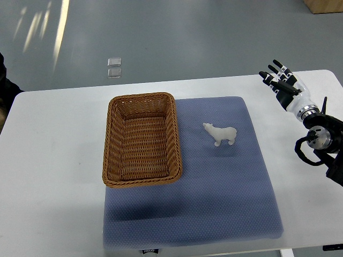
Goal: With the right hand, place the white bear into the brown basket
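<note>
Table [53, 160]; white bear [221, 134] beside brown basket [142, 139]

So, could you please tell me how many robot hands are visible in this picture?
1. The right hand is at the table's far right edge, fingers spread and holding nothing, well clear of the white bear and brown basket. The left hand is out of view.

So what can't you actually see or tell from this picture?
Only the top view exists.
- Right hand: its arm runs off the right edge, so most of it is cut off.
- Left hand: out of frame altogether.
- White bear: too small to make out its face.
- Brown basket: the outer sides of its walls are hidden by the steep angle.
- Small label at the blue mat's near edge: cropped and unreadable.
</note>
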{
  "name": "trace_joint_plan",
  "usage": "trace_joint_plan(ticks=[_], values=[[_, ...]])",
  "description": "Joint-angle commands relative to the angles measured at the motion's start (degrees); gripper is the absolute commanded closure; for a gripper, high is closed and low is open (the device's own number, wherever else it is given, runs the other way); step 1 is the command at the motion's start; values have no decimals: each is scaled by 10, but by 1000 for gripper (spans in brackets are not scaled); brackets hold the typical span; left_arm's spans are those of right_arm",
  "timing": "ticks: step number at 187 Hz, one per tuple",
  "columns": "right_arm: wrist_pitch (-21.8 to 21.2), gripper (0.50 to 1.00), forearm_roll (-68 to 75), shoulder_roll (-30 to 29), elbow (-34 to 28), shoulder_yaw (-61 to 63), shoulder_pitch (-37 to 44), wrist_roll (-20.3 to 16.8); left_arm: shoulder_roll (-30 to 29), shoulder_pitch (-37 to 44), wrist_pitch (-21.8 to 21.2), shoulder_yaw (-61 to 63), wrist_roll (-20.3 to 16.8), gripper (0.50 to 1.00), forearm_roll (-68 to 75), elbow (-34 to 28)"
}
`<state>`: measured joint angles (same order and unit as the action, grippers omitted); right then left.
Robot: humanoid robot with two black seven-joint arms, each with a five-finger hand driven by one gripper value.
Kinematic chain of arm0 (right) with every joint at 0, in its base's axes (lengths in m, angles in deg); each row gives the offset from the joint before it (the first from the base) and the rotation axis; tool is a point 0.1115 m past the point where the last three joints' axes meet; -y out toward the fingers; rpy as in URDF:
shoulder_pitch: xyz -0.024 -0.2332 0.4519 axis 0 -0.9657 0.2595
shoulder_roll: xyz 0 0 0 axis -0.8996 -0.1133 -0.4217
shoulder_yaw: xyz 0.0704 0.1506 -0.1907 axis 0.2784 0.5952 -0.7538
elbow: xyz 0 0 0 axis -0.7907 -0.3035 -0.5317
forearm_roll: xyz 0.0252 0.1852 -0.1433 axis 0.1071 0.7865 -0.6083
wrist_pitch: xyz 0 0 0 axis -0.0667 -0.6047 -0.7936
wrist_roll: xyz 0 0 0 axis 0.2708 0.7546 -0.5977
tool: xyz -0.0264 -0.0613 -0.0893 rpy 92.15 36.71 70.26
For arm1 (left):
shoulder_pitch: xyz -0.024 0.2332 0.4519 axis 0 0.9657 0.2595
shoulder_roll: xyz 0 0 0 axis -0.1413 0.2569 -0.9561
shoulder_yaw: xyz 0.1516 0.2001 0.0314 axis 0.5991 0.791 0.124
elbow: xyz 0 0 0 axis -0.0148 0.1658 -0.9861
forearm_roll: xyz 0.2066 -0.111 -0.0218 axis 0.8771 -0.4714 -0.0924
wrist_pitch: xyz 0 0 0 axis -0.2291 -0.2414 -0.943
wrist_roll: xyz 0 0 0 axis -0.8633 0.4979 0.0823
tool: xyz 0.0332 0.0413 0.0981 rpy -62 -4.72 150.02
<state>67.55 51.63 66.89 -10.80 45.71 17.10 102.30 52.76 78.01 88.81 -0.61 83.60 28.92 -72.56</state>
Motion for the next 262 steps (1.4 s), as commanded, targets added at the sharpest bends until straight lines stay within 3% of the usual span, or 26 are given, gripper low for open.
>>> trace_joint_plan(ticks=[1, 147, 201, 262], values=[[0, 574, -1, 0, 1, -1, 1, 0, 0, 0, 0, 0, 0, 500, 0, 0], [-2, 574, 1, 6, -3, -1, 4, -4, 0, 1, 3, 5, -2, 500, -2, -3], [-58, 574, -8, 0, -4, -4, 5, -4, 0, 1, 3, 5, -2, 500, -2, -4], [-64, 574, -10, 6, -4, -9, 4, -4, 0, 1, 3, 5, -2, 500, -2, -4]])
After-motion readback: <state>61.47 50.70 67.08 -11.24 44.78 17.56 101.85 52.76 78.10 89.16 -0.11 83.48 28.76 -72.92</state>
